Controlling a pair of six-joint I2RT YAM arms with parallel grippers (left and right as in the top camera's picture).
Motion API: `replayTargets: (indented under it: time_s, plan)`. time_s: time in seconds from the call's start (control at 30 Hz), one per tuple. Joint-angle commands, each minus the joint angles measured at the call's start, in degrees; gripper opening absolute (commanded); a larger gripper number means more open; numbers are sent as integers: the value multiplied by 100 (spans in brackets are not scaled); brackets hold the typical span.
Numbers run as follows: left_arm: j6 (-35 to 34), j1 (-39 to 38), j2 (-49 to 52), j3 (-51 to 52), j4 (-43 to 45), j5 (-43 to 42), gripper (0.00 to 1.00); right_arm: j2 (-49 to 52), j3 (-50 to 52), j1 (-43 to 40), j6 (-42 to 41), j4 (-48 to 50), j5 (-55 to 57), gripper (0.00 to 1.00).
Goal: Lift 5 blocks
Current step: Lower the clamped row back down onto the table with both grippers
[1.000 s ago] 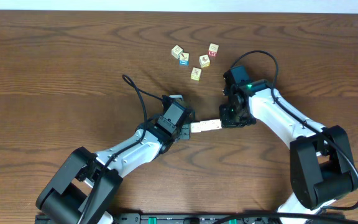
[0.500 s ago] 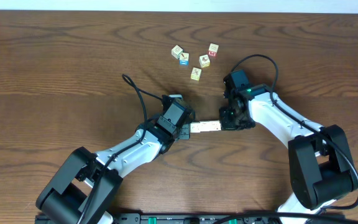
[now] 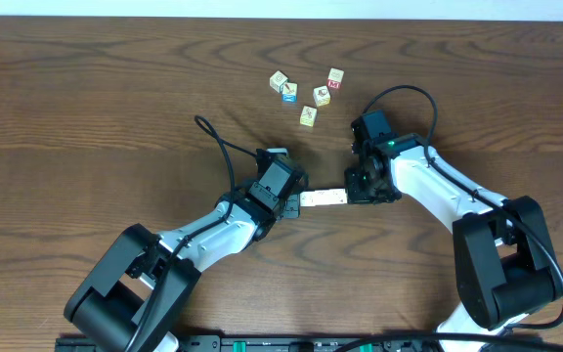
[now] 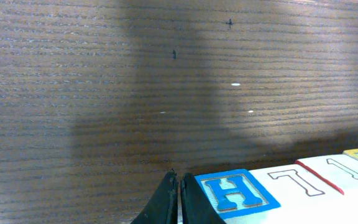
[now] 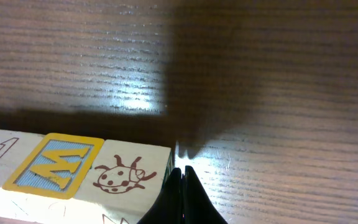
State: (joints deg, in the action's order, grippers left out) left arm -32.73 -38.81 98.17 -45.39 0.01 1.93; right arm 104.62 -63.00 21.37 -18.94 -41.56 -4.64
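Five loose cubes lie on the table (image 3: 86, 108) far of the two hands, well apart from them: a cream cube (image 3: 280, 80), a blue-faced cube (image 3: 289, 94), a second cream cube (image 3: 308, 116), a fourth cube (image 3: 322, 96) and a red-sided cube (image 3: 335, 77). A black cable (image 3: 213, 142) loops over the left arm and another cable (image 3: 409, 93) over the right.

The table is dark brown wood with a strong grain, and a pale strip (image 3: 281, 8) runs along its far edge.

The five blocks (image 3: 323, 198) sit end to end in one row, printed H, 7, 1, M and a ladybird. The left hand (image 3: 297, 202), fingers pressed together, butts the left end. The right hand (image 3: 351, 195), likewise pressed together, butts the right end. I cannot tell whether the row touches the table.
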Motion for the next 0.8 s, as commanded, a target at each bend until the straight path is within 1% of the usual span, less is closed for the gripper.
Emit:
replayTargets:
  time_s: [0.0,0.23,0.37,0.5,0.67,0.77]
  plan:
    - [-28,-505,87,-470,398,-1379,7,90,37,649,4,190,-1991,1]
    - [74,-505,164,-444,190,-984,7,225,98,649,15,258,-1849,1]
    - [103,-505,282,-444,63,-778,7,225,98,649,37,264,-1552,1]
    - [168,-505,343,-444,31,-651,7,225,98,649,76,170,-1084,1]
    - [278,-494,341,-444,2,-116,7,225,98,643,81,203,-505,1]
    - [380,-433,326,-444,9,52,8,223,96,619,105,251,-144,1]
